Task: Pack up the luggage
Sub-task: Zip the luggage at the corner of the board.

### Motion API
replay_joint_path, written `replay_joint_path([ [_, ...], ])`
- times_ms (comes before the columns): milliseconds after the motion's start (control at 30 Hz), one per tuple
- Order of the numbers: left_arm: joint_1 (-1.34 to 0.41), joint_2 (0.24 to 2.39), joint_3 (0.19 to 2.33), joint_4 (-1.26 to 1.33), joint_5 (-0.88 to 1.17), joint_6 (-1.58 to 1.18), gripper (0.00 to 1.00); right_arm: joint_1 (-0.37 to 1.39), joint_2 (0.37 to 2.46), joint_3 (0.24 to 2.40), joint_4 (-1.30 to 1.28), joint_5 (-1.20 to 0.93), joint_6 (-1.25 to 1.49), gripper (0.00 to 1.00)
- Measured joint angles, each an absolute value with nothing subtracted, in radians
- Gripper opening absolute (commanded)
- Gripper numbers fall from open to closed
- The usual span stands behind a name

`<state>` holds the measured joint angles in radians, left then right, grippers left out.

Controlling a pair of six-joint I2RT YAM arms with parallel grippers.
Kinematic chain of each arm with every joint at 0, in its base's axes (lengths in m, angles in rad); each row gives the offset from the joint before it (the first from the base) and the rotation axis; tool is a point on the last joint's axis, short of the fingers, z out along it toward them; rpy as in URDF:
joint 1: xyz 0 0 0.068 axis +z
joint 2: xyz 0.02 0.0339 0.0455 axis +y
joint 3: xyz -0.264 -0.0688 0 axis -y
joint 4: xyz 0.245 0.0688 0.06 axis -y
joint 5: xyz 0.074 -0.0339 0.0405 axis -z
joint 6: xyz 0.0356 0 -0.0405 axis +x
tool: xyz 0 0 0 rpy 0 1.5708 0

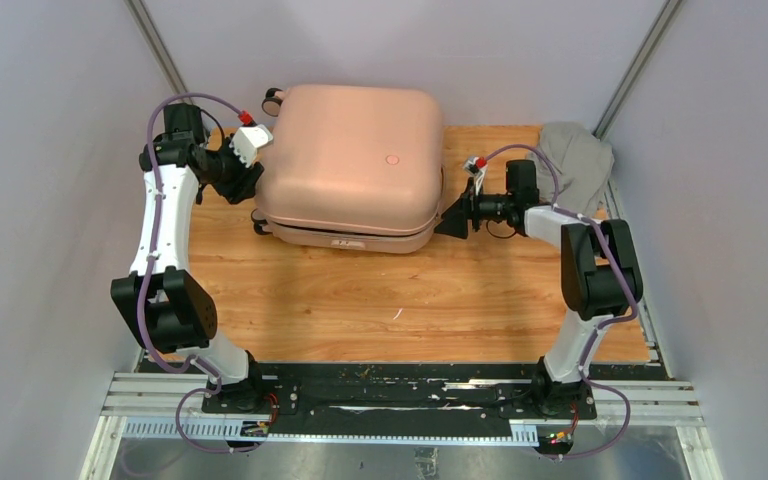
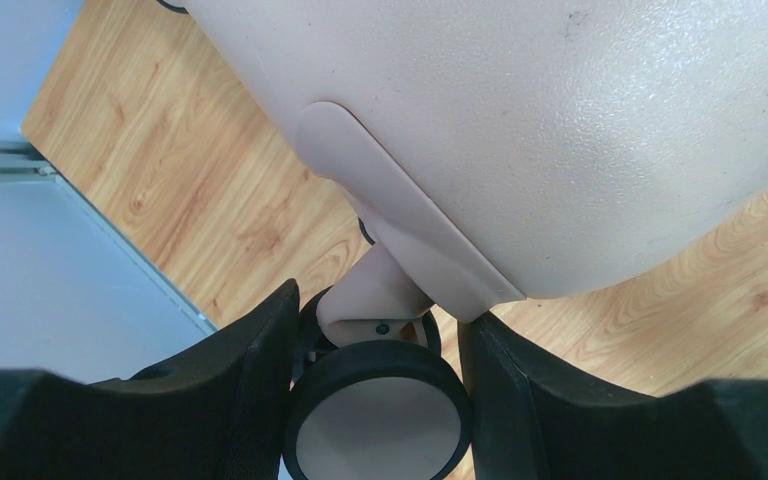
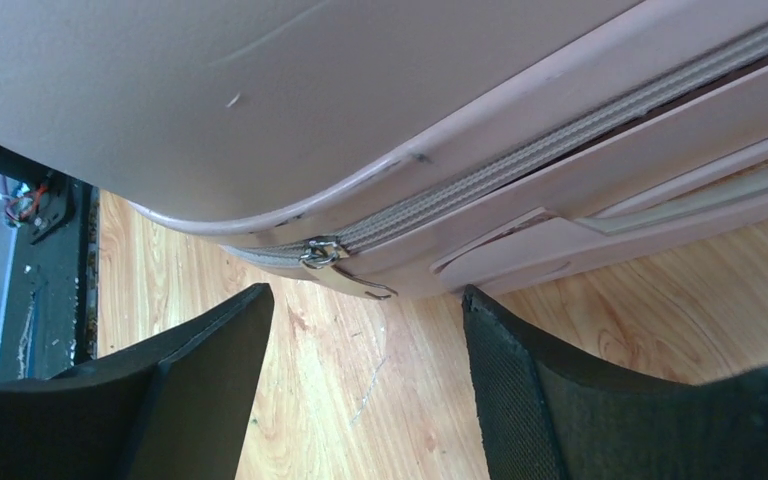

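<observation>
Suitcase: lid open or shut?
Shut: the suitcase lies flat, shells together; the zipper pull sits at the corner, zipper teeth closed beyond it.

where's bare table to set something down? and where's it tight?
Free: the wide wood strip of the table between the luggage and the arm bases. Tight: left gripper straddles a caster wheel at the case's left corner; right gripper sits by the zipper pull; grey cloth fills the far right corner.

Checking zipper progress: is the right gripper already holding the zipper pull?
No: the right gripper is open, with the zipper pull beyond its fingertips.
</observation>
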<state>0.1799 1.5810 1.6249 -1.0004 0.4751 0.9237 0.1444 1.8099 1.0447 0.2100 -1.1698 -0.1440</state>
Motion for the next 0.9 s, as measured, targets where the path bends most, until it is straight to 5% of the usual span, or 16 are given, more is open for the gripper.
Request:
replay_joint_path([
  [333,0.18,1.581,1.625,-1.0,0.472,0.927,0.0,0.139,1.832,1.045,0.327,-1.19,-0.043,0.66],
  [533,0.179,1.581,1.625,-1.0,0.47,0.927,0.0,0.166,1.781,0.992,0.363,-1.126,-0.039,0.39],
  [900,0.179,1.581,1.625,-1.003,0.455,0.931,0.0,0.2,1.746,0.958,0.404,-1.064,0.013,0.37],
])
